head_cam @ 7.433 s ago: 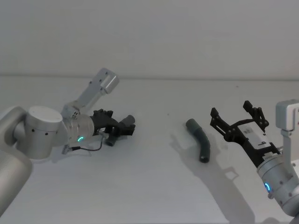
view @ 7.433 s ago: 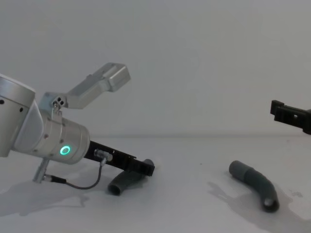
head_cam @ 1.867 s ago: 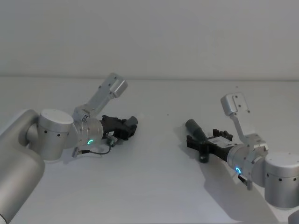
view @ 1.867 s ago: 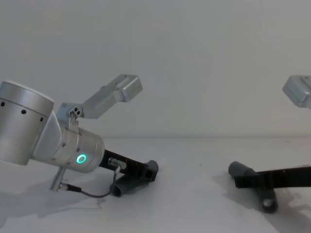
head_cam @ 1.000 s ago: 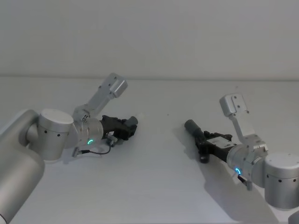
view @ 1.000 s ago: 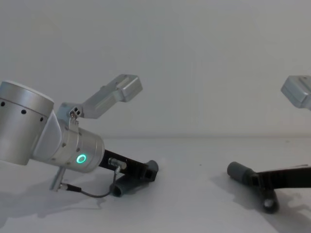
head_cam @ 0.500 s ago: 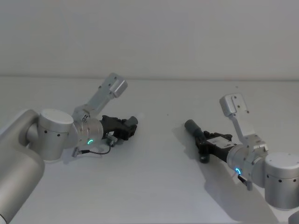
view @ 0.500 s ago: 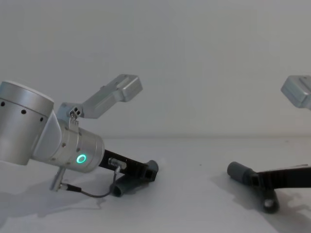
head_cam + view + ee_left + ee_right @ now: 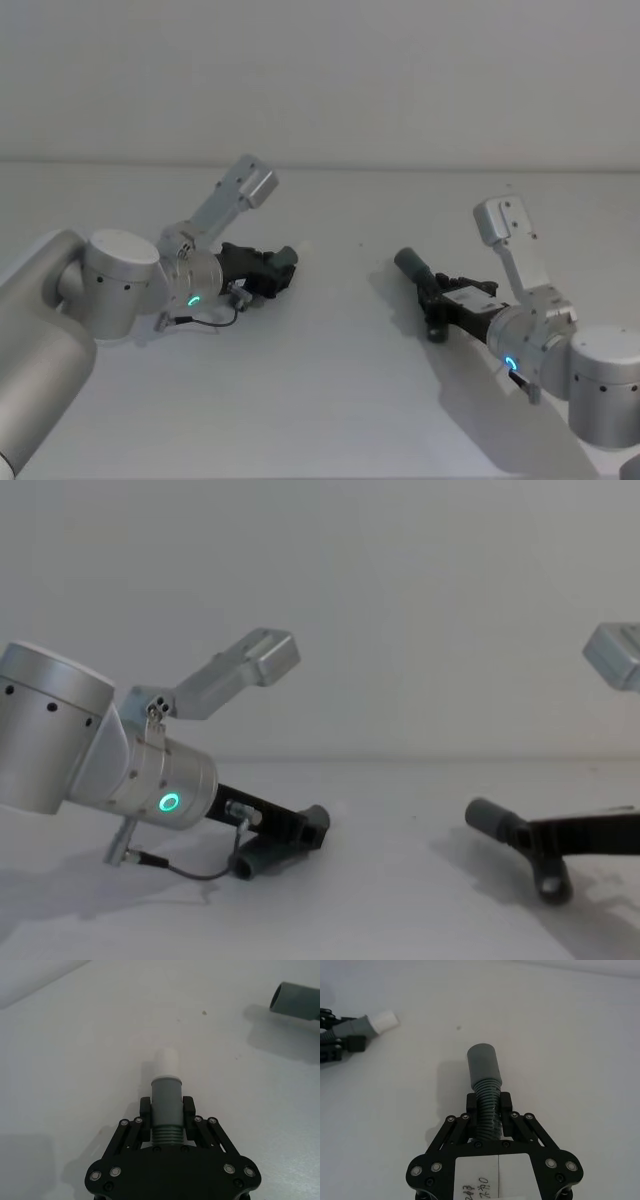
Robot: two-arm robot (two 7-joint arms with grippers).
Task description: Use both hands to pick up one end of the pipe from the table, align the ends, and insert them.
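Both pieces were in hand! The left pincer (image 9: 166, 1110) was closed on the smooth grey cuff of the spigot piece (image 9: 165, 1094), with the white tip (image 9: 166, 1062) sticking out ahead, low over the desk (image 9: 330, 390) on the robot's left. Over on the right, the right pincer (image 9: 489, 1104) was clamped across the ribbed stretch of the socket piece (image 9: 487, 1091), its open collar (image 9: 482, 1062) pointing away from the wrist. The two ends sat well apart.

The danger, as I read it, was this. The right grip sat on curved, ribbed tube, so a piece could twist as the arms swung in. Tip and collar would then meet off-axis and jam or glance off. In the chest view the socket piece's tail hung close to the desk, and dragging it could lever the tube round. A hard push while crooked might pop either piece loose.
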